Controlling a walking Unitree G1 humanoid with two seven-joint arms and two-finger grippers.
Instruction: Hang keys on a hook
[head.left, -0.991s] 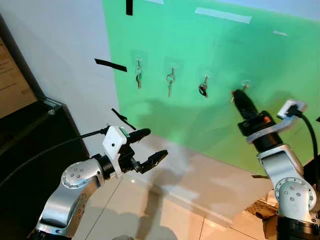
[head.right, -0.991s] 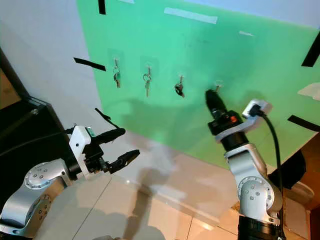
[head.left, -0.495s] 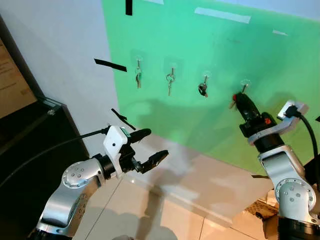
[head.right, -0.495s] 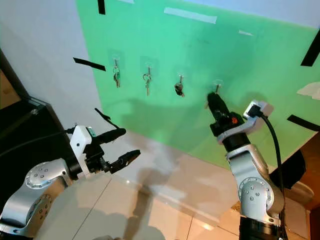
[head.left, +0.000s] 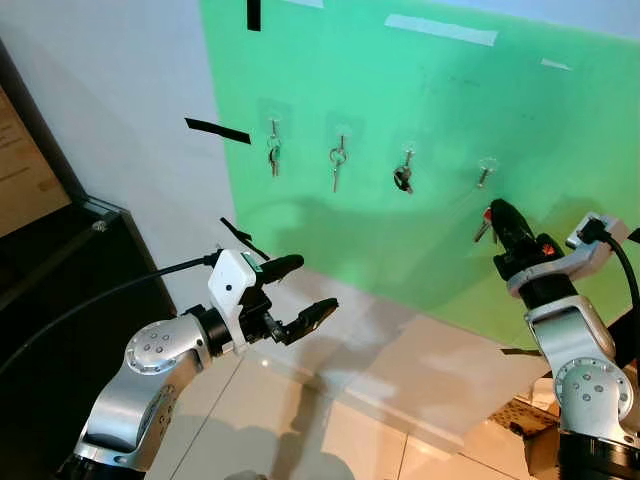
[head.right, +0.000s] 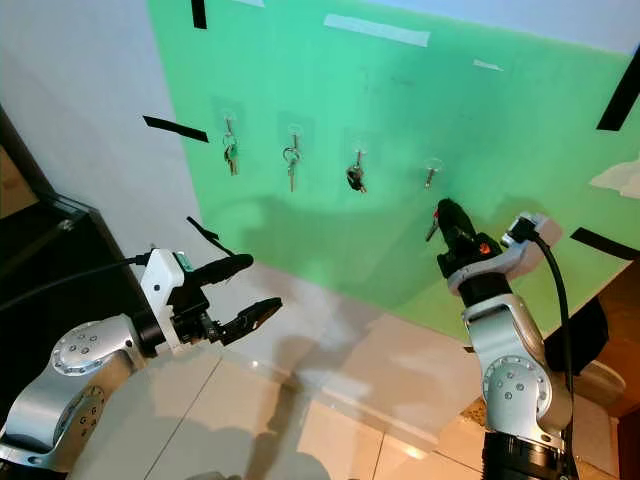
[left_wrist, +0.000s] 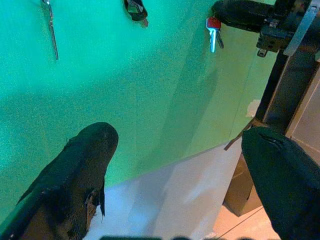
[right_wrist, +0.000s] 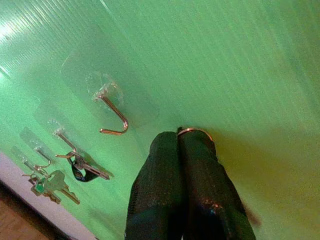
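Right hand (head.right: 441, 212), pinched shut on the keys (left_wrist: 214, 33), sits just below the empty hook (right_wrist: 112, 114), ring (right_wrist: 194, 131) uppermost.

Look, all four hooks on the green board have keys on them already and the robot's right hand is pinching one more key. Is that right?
Not quite. Three hooks carry keys; the fourth hook is bare, as the right wrist view shows. The right gripper, below that hook, does pinch a key with a red head against the green board.
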